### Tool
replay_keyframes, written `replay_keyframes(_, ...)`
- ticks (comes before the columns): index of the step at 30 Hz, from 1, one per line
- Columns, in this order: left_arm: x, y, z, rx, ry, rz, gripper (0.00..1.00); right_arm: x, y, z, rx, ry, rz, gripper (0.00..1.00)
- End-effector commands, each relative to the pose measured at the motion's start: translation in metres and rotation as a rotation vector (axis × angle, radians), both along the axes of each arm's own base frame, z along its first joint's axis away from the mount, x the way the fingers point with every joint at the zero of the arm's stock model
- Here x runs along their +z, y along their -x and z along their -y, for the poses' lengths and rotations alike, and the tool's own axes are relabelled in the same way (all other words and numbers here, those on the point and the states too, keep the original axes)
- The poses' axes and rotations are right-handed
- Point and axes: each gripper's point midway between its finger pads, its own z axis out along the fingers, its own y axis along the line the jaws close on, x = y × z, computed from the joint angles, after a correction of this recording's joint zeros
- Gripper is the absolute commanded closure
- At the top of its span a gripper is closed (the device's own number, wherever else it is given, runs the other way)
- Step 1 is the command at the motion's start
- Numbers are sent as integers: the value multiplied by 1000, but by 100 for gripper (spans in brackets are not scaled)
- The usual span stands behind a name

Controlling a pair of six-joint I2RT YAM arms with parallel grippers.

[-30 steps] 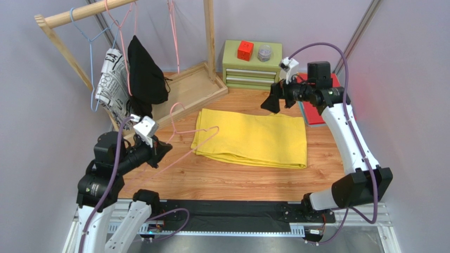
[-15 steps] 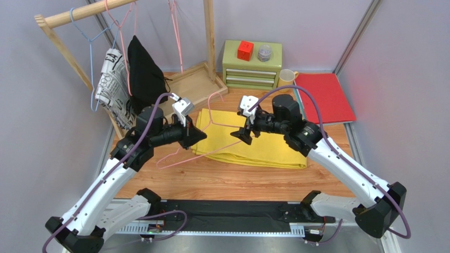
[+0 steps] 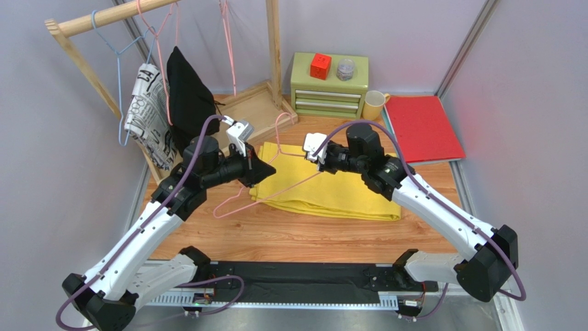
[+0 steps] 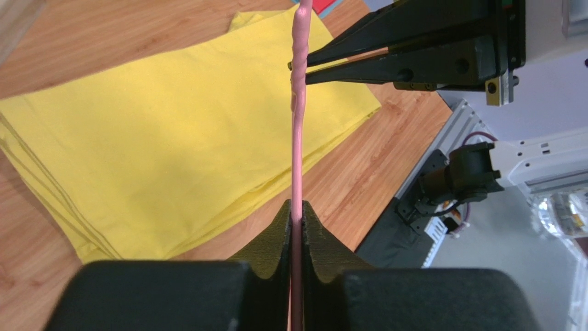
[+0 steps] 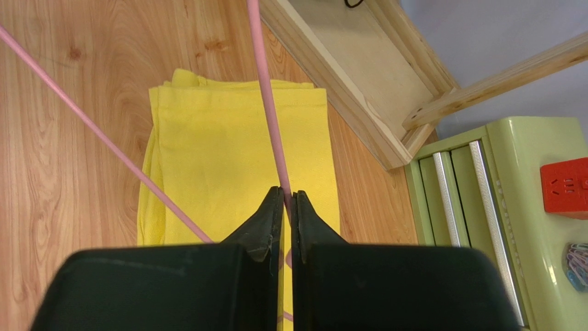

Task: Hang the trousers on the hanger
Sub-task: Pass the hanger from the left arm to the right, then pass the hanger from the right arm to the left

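The yellow trousers (image 3: pixel 345 189) lie folded flat on the wooden table, also seen in the wrist views (image 4: pixel 159 138) (image 5: pixel 228 152). The pink hanger (image 3: pixel 275 138) hangs in the air over their left end, held by both arms. My left gripper (image 3: pixel 266 169) is shut on one wire of the hanger (image 4: pixel 298 138), which runs straight out from between its fingertips (image 4: pixel 297 207). My right gripper (image 3: pixel 308 157) is shut on another wire of the hanger (image 5: pixel 266 96), pinched at its tips (image 5: pixel 286 193). In the left wrist view the right gripper (image 4: pixel 298 69) meets the wire from the right.
A wooden rack (image 3: pixel 103 17) at the back left carries pink hangers, a light blue hanger (image 3: pixel 110 41), a black garment (image 3: pixel 188 96) and a patterned garment (image 3: pixel 148 110). Behind stand a green drawer chest (image 3: pixel 328 86), a yellow mug (image 3: pixel 373 105) and a red folder (image 3: pixel 421 127).
The right gripper has closed onto the hanger wire after standing open. Both arms have moved inward toward the middle, with the hanger over the trousers' left end.
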Motion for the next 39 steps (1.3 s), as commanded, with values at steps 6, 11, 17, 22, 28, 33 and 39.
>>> replay_keyframes(6, 32, 5, -4, 8, 35, 66, 73, -9, 12, 20, 166, 61, 109, 100)
replay_keyframes(11, 36, 5, -11, 12, -6, 118, 42, -8, 18, 29, 224, 97, 176, 100)
replay_keyframes(17, 62, 9, -4, -106, -69, 197, 28, -25, 46, 42, 380, 203, 251, 100)
replay_keyframes(22, 62, 23, 4, -243, -138, 104, 28, -42, 59, 52, 473, 292, 259, 100)
replay_keyframes(28, 55, 33, 10, -308, -141, -17, 29, -47, 63, 54, 525, 331, 259, 100)
replay_keyframes(33, 34, 24, 15, -275, -164, -129, 39, -51, 63, 56, 565, 371, 270, 100)
replay_keyframes(39, 7, 34, 27, -311, -171, -298, 38, -55, 62, 57, 602, 409, 299, 100)
